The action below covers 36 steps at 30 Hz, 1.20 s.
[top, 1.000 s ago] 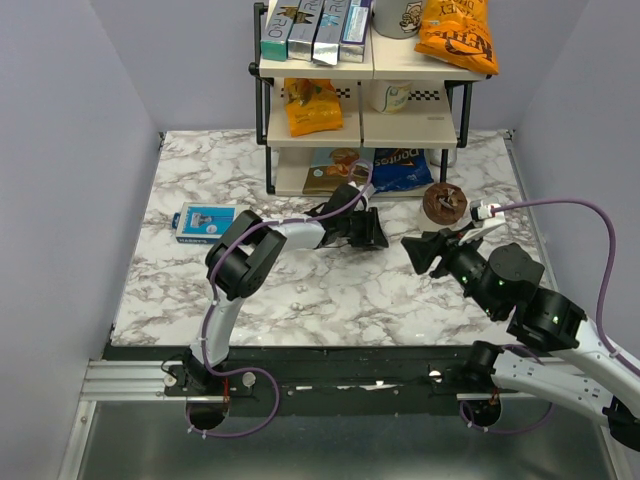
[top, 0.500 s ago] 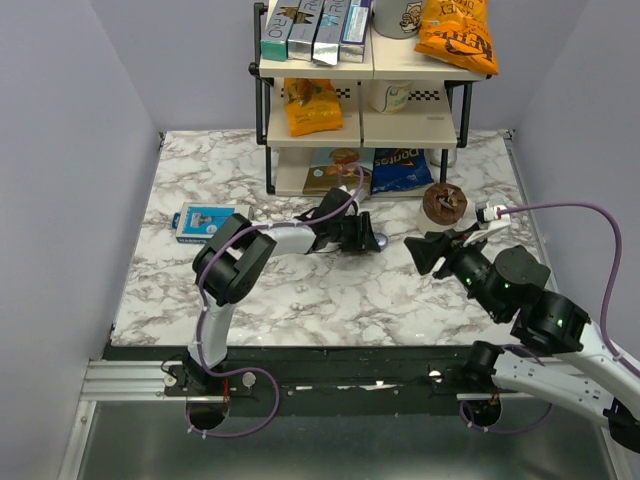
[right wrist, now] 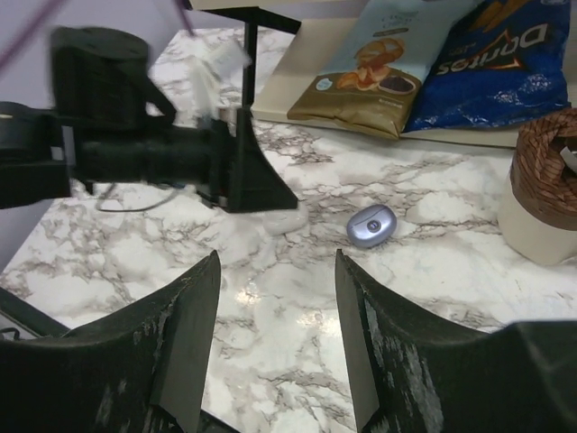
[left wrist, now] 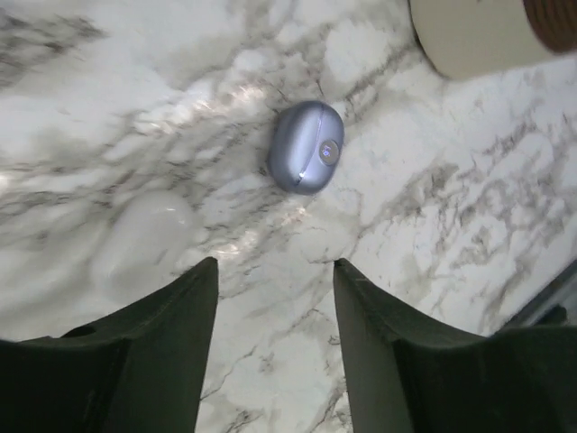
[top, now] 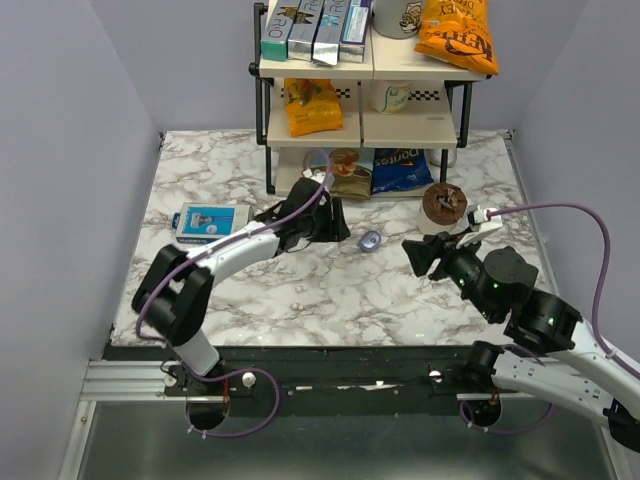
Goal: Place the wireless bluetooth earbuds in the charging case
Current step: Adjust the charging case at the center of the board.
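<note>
Charging case (top: pixel 369 241), top view: lid closed, on table (top: pixel 200 170) between the arms.
Left wrist: your left fingers (left wrist: pixel 171 334) spread, empty, case ahead. Right wrist: right fingers (right wrist: pixel 180 343) wide, empty. Likely light, slick, rigid; pinch across its short width.

Smooth, glossy lavender plastic charging case (left wrist: pixel 305 159) on a polished, marble-patterned table (left wrist: pixel 433 234); shiny foil chip bag (right wrist: pixel 469 63)

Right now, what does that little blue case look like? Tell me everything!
The case is a small, rounded, lavender-blue shell, shiny like smooth plastic. A faint line runs along it, with a small round dot on that line. Its lid is shut. It lies on its side on the marble table, and only the table touches it.
</note>
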{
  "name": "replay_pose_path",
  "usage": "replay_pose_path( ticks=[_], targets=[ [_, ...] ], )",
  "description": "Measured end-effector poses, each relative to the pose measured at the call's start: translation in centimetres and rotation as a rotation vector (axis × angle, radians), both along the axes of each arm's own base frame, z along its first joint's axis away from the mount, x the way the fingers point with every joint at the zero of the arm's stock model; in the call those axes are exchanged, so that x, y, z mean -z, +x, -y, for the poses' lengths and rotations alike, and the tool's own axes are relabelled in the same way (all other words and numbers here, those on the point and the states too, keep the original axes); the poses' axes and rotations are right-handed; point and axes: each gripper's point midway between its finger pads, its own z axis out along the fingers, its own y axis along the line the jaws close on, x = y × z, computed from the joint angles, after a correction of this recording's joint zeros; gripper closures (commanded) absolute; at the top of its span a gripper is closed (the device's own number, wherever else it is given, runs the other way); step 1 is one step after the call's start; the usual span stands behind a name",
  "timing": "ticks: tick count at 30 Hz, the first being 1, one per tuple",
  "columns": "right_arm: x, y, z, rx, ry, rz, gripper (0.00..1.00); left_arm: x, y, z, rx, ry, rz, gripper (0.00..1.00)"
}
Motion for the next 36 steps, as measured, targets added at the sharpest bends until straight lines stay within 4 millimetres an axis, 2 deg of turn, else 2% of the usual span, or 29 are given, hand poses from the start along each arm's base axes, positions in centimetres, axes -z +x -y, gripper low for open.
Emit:
replay_pose_path(
  ticks=[2,4,6,9,11,14,16,21,27,33,36],
  targets=[
    [0.6,0.4,0.1,0.024,-0.01,-0.005,0.35,-2.0,0.4,-2.0,-0.084,0.037,0.067,0.01],
    [1.5,0.8,0.2,0.059,-0.003,-0.024,0.31,-4.1,0.5,-4.4,-0.188,0.045,0.123,0.01],
    [2.6,1.0,0.0,0.065,-0.008,-0.038,0.27,-4.9,0.3,-6.9,-0.287,0.03,0.133,0.01],
    [3.8,1.0,-0.5,0.048,-0.027,-0.044,0.23,-3.8,0.1,-9.3,-0.386,0.031,0.11,0.01],
    [4.2,1.1,-0.8,0.041,-0.031,-0.048,0.22,-1.7,-1.1,-10.0,-0.401,0.045,0.072,0.01],
    [4.2,1.3,-1.1,0.038,-0.032,-0.046,0.2,1.1,-3.1,-9.8,-0.373,0.094,0.017,0.02],
    [4.2,1.3,-1.2,0.038,-0.028,-0.044,0.2,1.7,-3.3,-9.4,-0.357,0.124,0.005,0.03],
    [5.8,1.4,-1.4,0.04,-0.043,-0.073,0.2,2.4,-2.0,-7.7,-0.34,0.16,-0.018,0.05],
    [7.2,1.6,-1.9,0.042,-0.068,-0.109,0.2,4.0,-1.9,-6.7,-0.415,0.177,-0.076,0.01],
    [7.1,1.6,-1.9,0.04,-0.062,-0.105,0.2,4.3,-0.1,-3.9,-0.46,0.229,-0.088,0.01],
    [6.5,1.4,-1.7,0.039,-0.044,-0.092,0.2,4.5,0.4,-4.1,-0.468,0.266,-0.09,0.01]
  ],
)
